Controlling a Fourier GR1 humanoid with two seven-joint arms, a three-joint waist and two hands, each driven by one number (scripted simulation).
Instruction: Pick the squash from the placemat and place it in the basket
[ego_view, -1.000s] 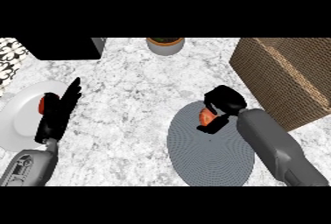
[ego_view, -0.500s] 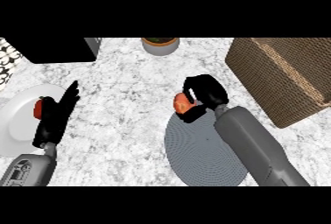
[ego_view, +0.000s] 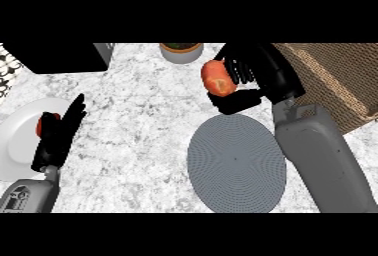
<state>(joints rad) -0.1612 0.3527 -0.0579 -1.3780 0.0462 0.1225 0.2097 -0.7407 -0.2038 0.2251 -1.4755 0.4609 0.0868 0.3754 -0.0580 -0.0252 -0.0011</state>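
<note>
Marbled grey counter (ego_view: 148, 115) spreading under everything. Right hand (ego_view: 255, 75) curling round the orange squash (ego_view: 217, 78), holding it above the grey placemat (ego_view: 236, 162), beside the basket (ego_view: 336, 80), long axis upright. Left hand (ego_view: 60, 134) resting straight-fingered.

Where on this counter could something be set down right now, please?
The grey placemat lies bare, as does the marble between it and the left hand. It is crowded at the right hand holding the squash beside the basket.

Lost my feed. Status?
Right hand shut on squash, lifted off placemat. Left hand open over plate. Basket adjacent, path unobstructed.
</note>
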